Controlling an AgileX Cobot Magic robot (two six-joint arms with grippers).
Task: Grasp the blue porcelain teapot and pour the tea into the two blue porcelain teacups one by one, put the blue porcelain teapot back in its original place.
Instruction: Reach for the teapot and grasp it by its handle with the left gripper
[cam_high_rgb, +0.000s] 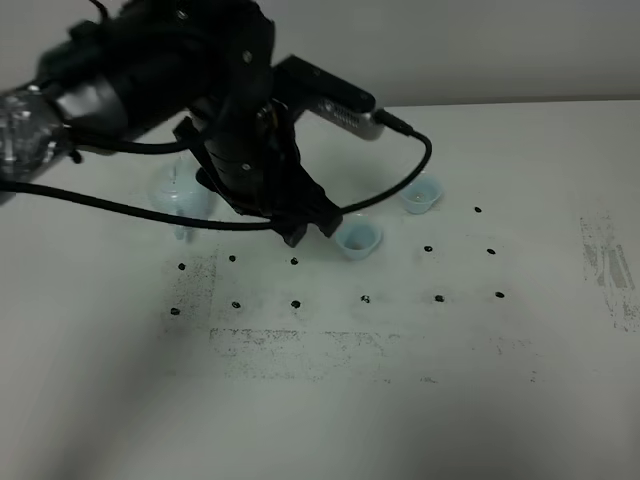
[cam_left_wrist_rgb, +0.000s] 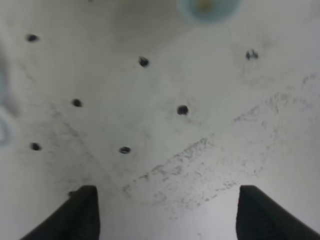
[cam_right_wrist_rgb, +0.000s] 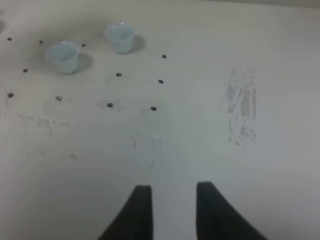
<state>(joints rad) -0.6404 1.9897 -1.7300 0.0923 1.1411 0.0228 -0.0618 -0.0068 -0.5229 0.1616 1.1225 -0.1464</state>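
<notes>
1. The blue porcelain teapot (cam_high_rgb: 172, 192) is pale, glossy and round, sitting upright at the left, only partly visible.
2. The nearer teacup (cam_high_rgb: 357, 238) is small, pale blue and upright, to the teapot's right.
3. The farther teacup (cam_high_rgb: 421, 195) looks the same, also upright, further back-right, not touching the other.

The left hand (cam_left_wrist_rgb: 165, 215) hangs over the white table (cam_left_wrist_rgb: 280, 150), its two dark fingers (cam_left_wrist_rgb: 82, 212) spread wide with only table surface showing between them. Small black dots (cam_left_wrist_rgb: 183, 110) are scattered over the surface, and a band of grey scuffing (cam_left_wrist_rgb: 200, 165) runs slantwise across it near the fingers. One pale blue teacup (cam_left_wrist_rgb: 207, 7) stands well apart from the hand, cut by the frame edge, something yellowish inside. A blurred pale blue shape (cam_left_wrist_rgb: 4, 125) sits at another edge, too soft to identify
</notes>
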